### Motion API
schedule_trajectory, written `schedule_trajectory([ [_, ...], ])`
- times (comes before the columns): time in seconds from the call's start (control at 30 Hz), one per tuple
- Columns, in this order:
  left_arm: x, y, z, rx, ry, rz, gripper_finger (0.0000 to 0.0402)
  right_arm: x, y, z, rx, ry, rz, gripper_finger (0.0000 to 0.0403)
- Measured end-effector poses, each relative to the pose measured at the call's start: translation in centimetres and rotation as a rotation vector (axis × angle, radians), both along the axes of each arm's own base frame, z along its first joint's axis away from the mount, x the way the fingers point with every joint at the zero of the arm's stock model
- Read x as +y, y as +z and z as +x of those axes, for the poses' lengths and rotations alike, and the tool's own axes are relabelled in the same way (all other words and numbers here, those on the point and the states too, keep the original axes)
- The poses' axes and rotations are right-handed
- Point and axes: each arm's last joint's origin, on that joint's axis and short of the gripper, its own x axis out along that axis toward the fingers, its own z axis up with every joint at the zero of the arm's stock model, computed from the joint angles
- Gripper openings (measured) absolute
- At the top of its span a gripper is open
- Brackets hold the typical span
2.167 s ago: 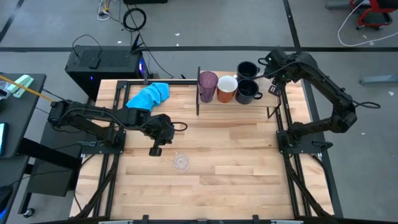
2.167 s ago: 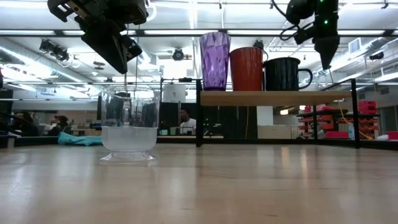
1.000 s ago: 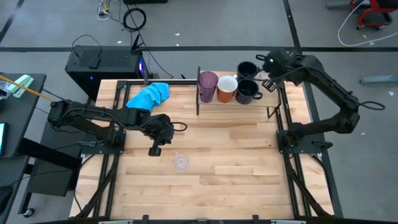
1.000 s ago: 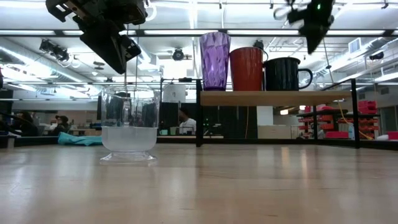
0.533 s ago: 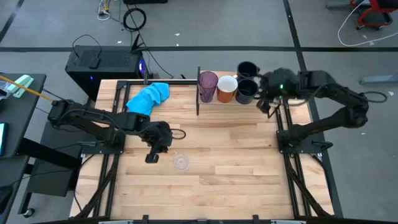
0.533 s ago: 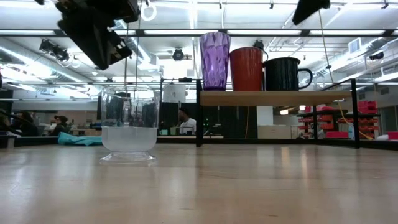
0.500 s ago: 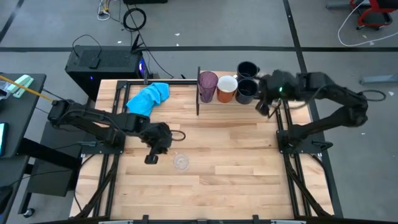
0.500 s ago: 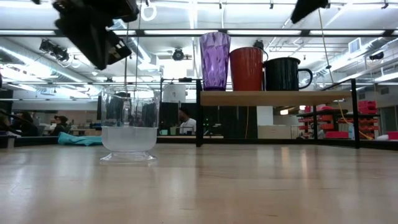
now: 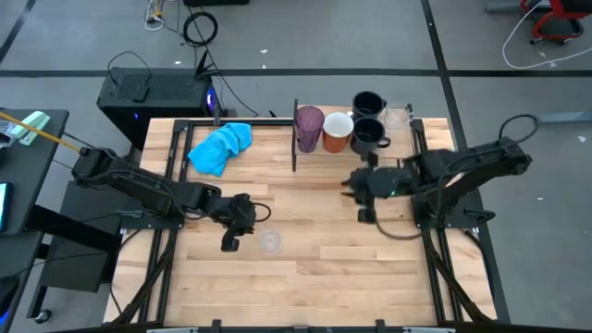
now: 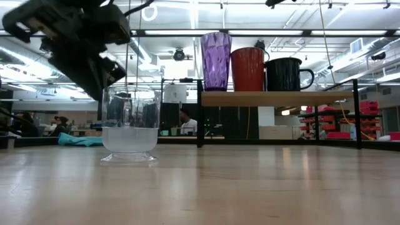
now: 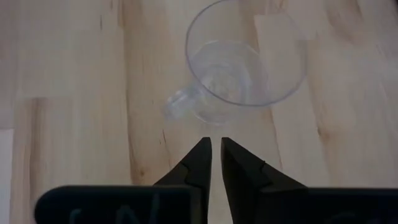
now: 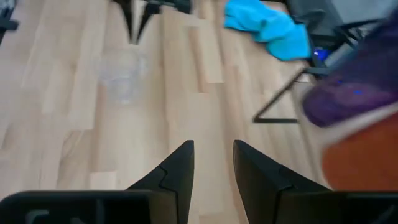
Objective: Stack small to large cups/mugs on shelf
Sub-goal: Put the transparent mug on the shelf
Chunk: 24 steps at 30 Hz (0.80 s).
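The left gripper (image 9: 229,244) is hovering over the striped wooden tabletop (image 9: 324,268), just beside a small clear glass (image 9: 269,241) that is standing upright on the bare planks. In the left wrist view its 2 dark fingers (image 11: 200,163) are standing narrow, a thin slit between them, holding nothing, tips pointing at the glass's rim (image 11: 245,65) without touching it. The glass is smooth and transparent, with a thick rounded base in the low view (image 10: 129,134).

The right gripper (image 9: 350,188) is reaching over the middle of the table, well apart from the glass, with open planks between the 2 arms. Its fingers (image 12: 179,167) are standing partly apart, a clear gap between them, empty.

On the light-wood shelf (image 10: 275,97), raised on thin dark legs along the far edge, 3 cups are standing in a row: a faceted translucent purple tumbler (image 9: 308,127) next to the dark upright panel (image 9: 295,137), a white-inside orange mug (image 9: 337,131), then a dark navy mug (image 9: 368,136). A second navy mug (image 9: 367,103) is sitting behind them, and another clear glass (image 9: 398,116) beside it near the far right corner. A crumpled blue cloth (image 9: 221,145) is lying near the far left edge.
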Motion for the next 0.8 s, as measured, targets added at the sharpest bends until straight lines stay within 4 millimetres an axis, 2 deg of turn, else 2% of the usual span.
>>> schedule_trajectory([
  [0.27, 0.0, -1.8, 0.3, -0.114, 0.019, -0.008, 0.0025, 1.6, -2.2, 2.7, 0.026, 0.042, -0.017, 0.0118],
  [0.53, 0.1, -2.9, 1.8, -0.203, 0.056, 0.093, 0.0014, 2.7, -3.9, 5.6, 0.014, 0.128, -0.030, 0.0118],
  [0.8, -0.2, -4.3, 3.5, -0.272, 0.038, 0.101, 0.0023, 3.8, -6.7, 8.5, 0.048, 0.233, -0.020, 0.0118],
])
